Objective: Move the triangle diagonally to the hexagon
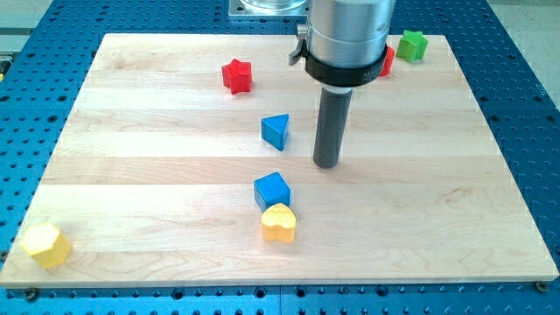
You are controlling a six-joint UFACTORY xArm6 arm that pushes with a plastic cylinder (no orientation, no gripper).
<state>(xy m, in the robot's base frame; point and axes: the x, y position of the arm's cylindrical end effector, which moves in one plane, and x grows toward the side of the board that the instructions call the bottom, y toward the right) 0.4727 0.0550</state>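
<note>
On the wooden board (131, 175), blue triangle (276, 131) lies just left of my tip (326, 164).

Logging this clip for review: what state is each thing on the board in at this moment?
my tip: down at the board, right of the blue triangle, apart from it
blue triangle: free-standing
yellow hexagon: bottom-left corner, untouched
blue cube: touching the yellow heart
red star: alone
green block: top right
red block: mostly hidden behind the arm
</note>
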